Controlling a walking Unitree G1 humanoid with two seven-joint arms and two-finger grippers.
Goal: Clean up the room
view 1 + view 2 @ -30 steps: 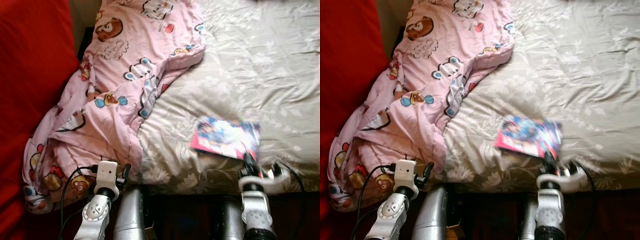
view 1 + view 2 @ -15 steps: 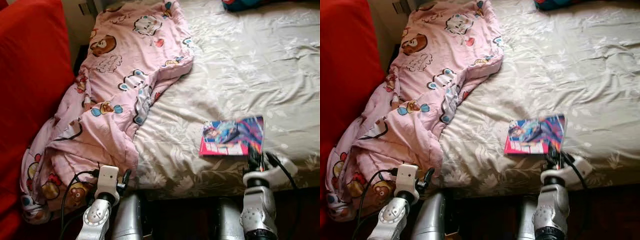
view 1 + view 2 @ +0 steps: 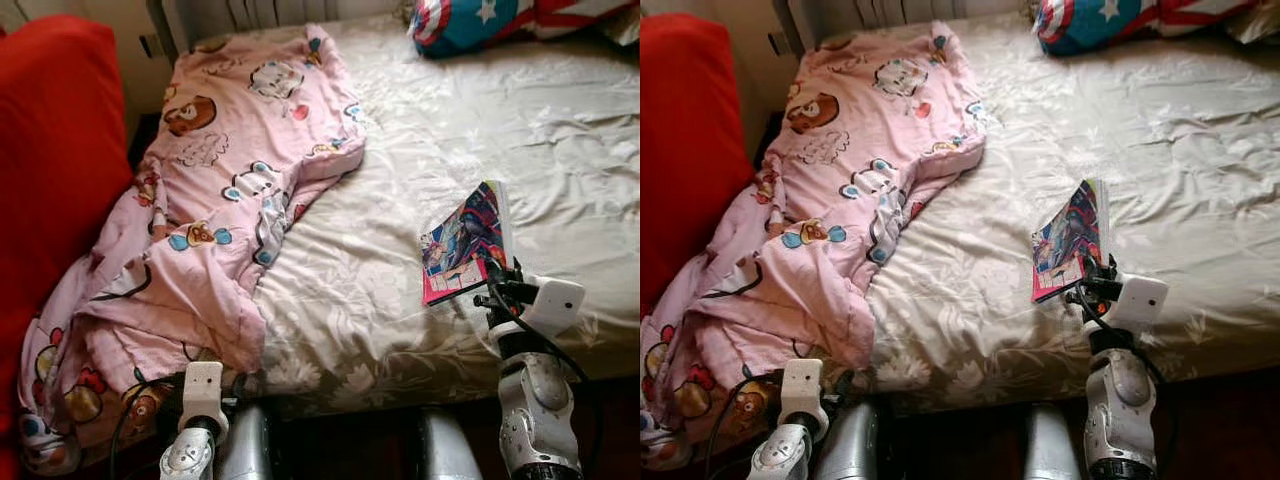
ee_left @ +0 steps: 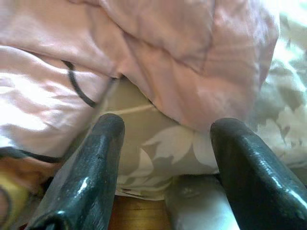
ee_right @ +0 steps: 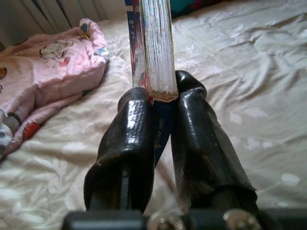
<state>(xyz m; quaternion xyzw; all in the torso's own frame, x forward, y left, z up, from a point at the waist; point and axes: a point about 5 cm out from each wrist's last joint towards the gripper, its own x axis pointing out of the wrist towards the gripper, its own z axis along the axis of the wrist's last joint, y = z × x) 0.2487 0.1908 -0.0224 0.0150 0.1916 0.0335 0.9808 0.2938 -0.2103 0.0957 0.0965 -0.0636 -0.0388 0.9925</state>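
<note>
Pillow [image 3: 470,22] — cut off above.

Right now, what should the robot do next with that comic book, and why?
Probably lift it a little higher, clear of the bed. The right claw is shut on the comic book, which is tilted up on edge over the sheet, its lower corner close to the fabric, so carrying it sideways now might drag it.

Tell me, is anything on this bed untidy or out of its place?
Yes. The pink blanket lies crumpled along the bed's left side, spilling over the edge. The right gripper holds a comic book tilted above the sheet.
</note>
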